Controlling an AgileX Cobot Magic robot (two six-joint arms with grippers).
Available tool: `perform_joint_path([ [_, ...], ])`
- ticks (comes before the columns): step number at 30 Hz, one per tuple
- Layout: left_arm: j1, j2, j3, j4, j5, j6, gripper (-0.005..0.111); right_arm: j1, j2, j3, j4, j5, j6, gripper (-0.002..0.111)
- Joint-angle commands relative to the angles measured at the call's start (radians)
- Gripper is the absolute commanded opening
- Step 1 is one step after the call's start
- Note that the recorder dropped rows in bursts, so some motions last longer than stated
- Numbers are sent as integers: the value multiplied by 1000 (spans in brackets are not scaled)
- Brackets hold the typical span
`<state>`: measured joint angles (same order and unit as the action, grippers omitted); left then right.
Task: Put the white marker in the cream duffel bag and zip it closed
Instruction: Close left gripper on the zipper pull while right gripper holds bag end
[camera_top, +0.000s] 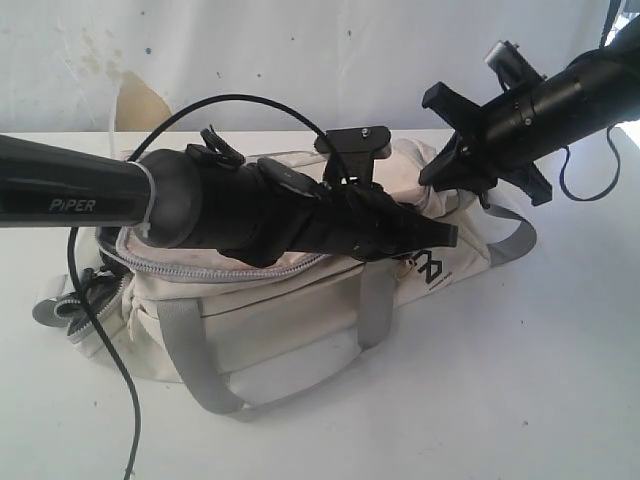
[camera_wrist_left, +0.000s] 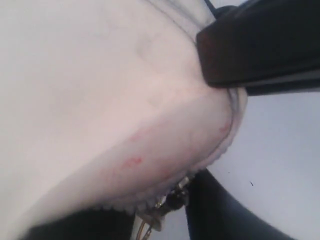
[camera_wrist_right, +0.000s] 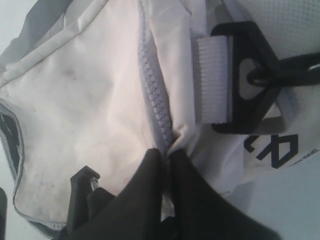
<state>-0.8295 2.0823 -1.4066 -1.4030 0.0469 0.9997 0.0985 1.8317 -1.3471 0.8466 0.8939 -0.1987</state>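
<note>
- white marker: I cannot find it in any of my three views, so I cannot tell where it lies.
- left gripper (camera_top: 440, 236): it lies along the top of the cream duffel bag (camera_top: 290, 340), with its tip at the logo end. Its wrist camera sits so close that I get only stained fabric, a zip pull (camera_wrist_left: 160, 212) between my two black fingers and part of the right gripper. It is still closing and holds nothing yet.
- right gripper (camera_wrist_right: 166, 157): fingers pressed together, pinching a fold of bag fabric at the end of a closed grey zipper (camera_wrist_right: 155, 100), near the black buckle (camera_wrist_right: 237, 122).
- top zip (camera_top: 200, 272): it gapes at the bag's left end; my left arm covers its middle.
- room to move: both grippers crowd the same end of the bag, while bare table shows in front and to the right.
- black cable (camera_top: 250, 100): it loops over the left arm, and a strand trails out of frame at the bottom.
- surface: white table (camera_top: 500, 400).
- room: white wall (camera_top: 300, 50), brown-stained, with a peeled patch.
</note>
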Motion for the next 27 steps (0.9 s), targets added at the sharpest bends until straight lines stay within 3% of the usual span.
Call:
perform_joint_path([
  [1, 1, 1, -3, 1, -29, 18, 14, -9, -9, -7, 17, 33, -14, 0],
  [3, 1, 1, -3, 12, -19, 37, 0, -9, -9, -7, 17, 33, -20, 0],
  [16, 13, 0, -3, 76, 147, 52, 0, -9, -9, -7, -23, 16, -169, 0],
  [21, 50, -16, -3, 81, 275, 52, 0, -9, -9, -7, -140, -27, -169, 0],
  [27, 85, -41, -3, 81, 404, 50, 0, -9, -9, -7, -149, -31, -169, 0],
])
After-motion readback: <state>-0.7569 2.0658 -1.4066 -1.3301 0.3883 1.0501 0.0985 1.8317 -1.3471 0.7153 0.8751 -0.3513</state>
